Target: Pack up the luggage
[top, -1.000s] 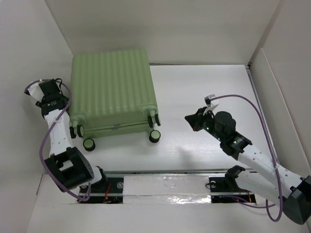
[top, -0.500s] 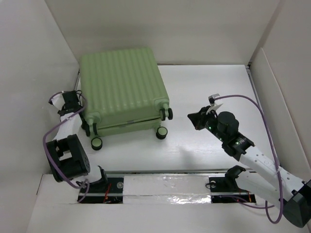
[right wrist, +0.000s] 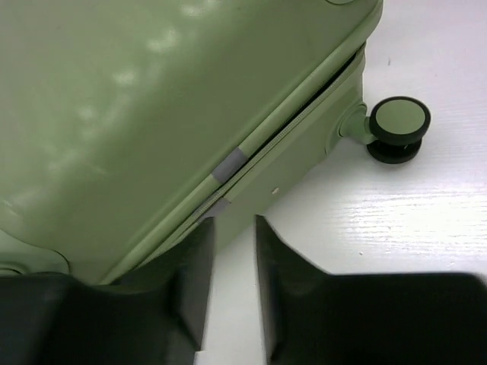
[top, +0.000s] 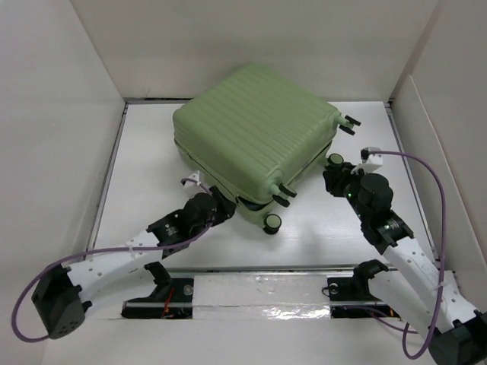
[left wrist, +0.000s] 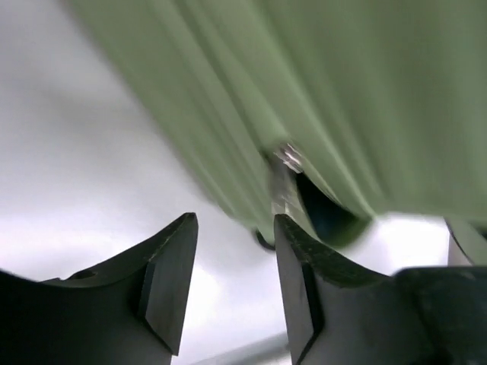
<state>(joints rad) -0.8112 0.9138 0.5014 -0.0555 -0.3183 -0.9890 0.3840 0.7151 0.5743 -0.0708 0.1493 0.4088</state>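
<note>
At the near edge of the white bench the two arms reach forward and inward; the left hand lies low at the near-left corner of the large pale green ribbed hard-shell suitcase, and in its wrist view its dark fingers stand moderately apart with nothing between them, the blurred green shell just beyond the tips; the right hand sits just beside the suitcase's right side, close to a small wheel; in the right wrist view its fingers leave only a narrow gap that shows bare bench, gripping nothing, with the left fingertip at the seam where the two shells meet, though I cannot tell whether it touches; a round wheel stands on the bench to the right of that seam; the suitcase lies flat, its seam partly open, in the middle to far part of the bench, turned diagonally, ribbed shell upward, its wheeled end towards the near right with one black-and-cream wheel nearest the arms; beyond it rise the plain white walls of the enclosure
</note>
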